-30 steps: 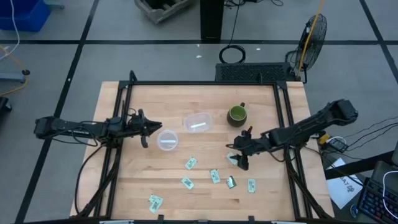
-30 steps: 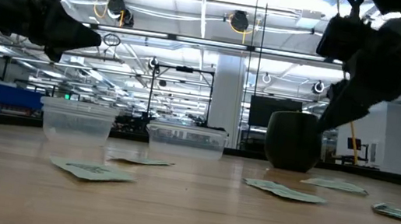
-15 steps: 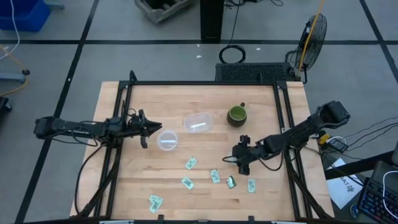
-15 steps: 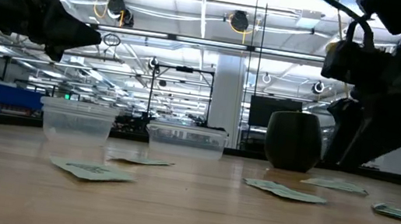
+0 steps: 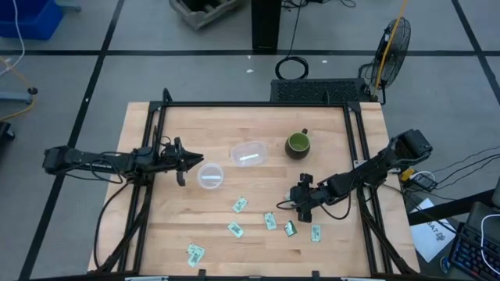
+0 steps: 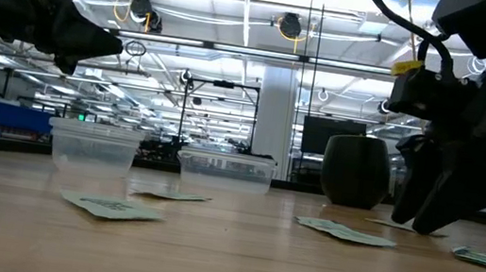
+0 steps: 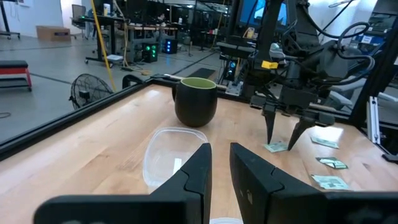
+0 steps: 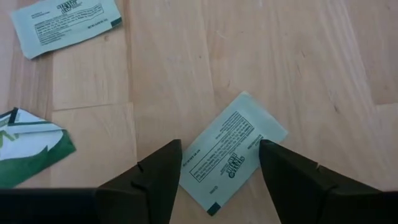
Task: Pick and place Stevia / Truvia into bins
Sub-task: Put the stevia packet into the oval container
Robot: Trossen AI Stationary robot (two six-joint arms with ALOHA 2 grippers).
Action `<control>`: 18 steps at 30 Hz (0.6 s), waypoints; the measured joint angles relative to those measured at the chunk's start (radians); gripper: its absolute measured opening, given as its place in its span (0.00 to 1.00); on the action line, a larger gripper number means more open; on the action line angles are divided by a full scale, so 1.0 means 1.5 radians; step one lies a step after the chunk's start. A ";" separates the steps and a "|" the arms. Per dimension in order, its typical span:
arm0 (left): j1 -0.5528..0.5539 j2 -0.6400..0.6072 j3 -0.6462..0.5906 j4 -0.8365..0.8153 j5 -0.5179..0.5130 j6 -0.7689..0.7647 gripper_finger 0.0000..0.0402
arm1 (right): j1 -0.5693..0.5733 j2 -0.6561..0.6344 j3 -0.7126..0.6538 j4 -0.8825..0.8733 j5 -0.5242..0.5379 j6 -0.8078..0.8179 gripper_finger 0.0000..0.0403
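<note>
Several pale green and white Stevia sachets [image 5: 269,221] lie flat on the near half of the wooden table. My right gripper [image 5: 299,207] is open, slanting down low over one sachet [image 8: 230,152], one finger on either side of it. Two clear bins stand left of the dark green mug [image 5: 298,144]. They are a round tub [image 5: 210,176] and a rounded-square tub [image 5: 249,153]. My left gripper [image 5: 183,162] waits level at the table's left, beside the round tub. Only a narrow gap shows between its fingers [image 7: 200,174], with nothing in it.
Other sachets lie close to my right gripper: one [image 8: 65,25] printed side up and a green and white one [image 8: 28,146]. More lie toward the near edge [image 5: 194,253]. Black frame rails [image 5: 363,195] run along the table's left and right sides.
My right gripper has come down toward the table and a little toward the near edge. It has tipped more steeply, and its fingertips now stand low beside a sachet. The sachets and bins have stayed where they were.
</note>
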 joint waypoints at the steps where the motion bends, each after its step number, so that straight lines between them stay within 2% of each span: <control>1: 0.000 0.000 0.000 0.000 0.000 0.000 0.16 | 0.000 0.000 0.000 -0.001 0.000 0.000 0.51; 18: 0.000 0.000 0.000 0.000 0.000 0.002 0.16 | -0.001 0.002 -0.001 0.016 0.020 -0.028 0.28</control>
